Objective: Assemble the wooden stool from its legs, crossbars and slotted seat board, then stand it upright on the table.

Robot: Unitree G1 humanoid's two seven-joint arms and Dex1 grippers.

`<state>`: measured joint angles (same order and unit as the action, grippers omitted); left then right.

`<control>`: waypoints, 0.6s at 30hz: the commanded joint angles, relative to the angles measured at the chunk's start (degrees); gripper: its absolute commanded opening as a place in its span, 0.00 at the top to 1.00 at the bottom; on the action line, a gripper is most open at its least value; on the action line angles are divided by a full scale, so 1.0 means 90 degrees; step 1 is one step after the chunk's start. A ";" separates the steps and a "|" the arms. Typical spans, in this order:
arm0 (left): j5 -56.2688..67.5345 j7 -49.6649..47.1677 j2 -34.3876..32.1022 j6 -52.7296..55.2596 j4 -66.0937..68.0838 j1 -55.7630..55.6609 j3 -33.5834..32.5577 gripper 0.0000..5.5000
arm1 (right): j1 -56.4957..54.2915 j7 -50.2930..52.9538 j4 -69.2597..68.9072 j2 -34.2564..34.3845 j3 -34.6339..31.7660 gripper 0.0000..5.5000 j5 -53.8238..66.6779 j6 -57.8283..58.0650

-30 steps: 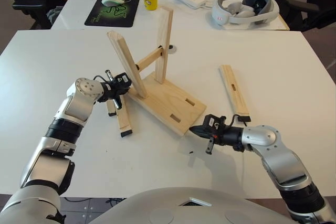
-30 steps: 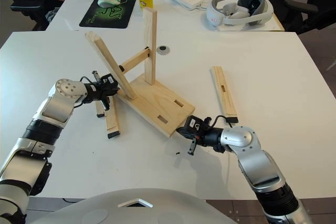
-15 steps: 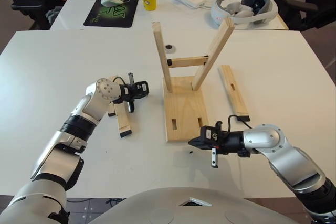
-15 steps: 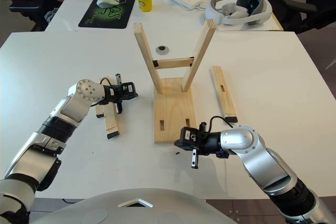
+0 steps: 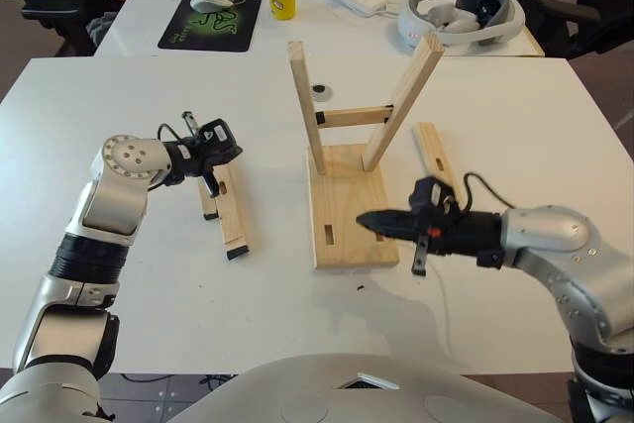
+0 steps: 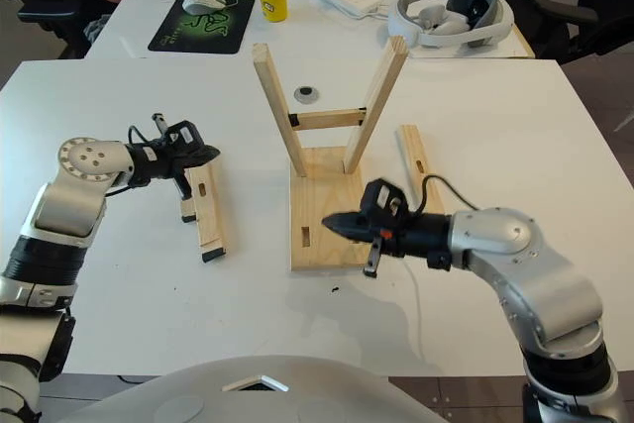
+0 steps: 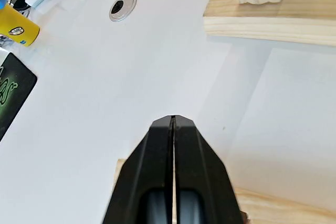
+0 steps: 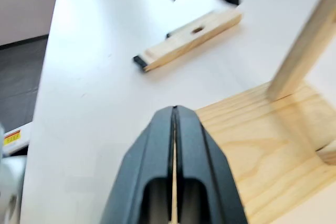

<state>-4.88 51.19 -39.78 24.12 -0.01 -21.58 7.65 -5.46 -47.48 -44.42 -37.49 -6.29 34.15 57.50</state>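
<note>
Fingers of my left gripper (image 5: pixel 234 149) and right gripper (image 5: pixel 363 217) are pressed together, empty. The half-built stool (image 5: pixel 349 207) sits inverted mid-surface. Light, stiff wood, I judge, so I'd grip the loose leg (image 5: pixel 231 213) mid-length.

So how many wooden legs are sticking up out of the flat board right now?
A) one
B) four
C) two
C: two upright legs rise from the seat board, joined by a crossbar.
</note>
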 commanded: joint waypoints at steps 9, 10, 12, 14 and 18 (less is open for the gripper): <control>-0.0981 -0.1296 -0.0519 -0.0407 0.1135 0.0409 -0.0071 1.00 | 0.0224 0.2400 0.3547 0.0242 0.0065 1.00 -0.2818 -0.2472; -0.1012 -0.1331 -0.0504 -0.0449 0.1217 0.0398 -0.0052 1.00 | 0.0205 0.2438 0.3706 0.0283 0.0073 1.00 -0.2862 -0.2570; -0.1014 -0.1353 -0.0350 -0.0522 0.1383 0.0335 0.0040 1.00 | 0.0136 0.2552 0.4208 0.0297 0.0122 1.00 -0.3075 -0.2912; -0.0867 -0.1326 -0.0041 -0.0538 0.1498 0.0207 0.0120 1.00 | 0.0059 0.2632 0.4516 0.0357 0.0116 1.00 -0.3178 -0.3187; -0.0715 -0.1291 0.0236 -0.0475 0.1483 0.0058 0.0142 1.00 | -0.0028 0.2654 0.4643 0.0471 0.0128 1.00 -0.3220 -0.3398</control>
<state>-11.91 39.22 -38.40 19.60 13.36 -19.21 8.81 -4.45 -23.96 -3.17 -34.08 -5.38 5.43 27.87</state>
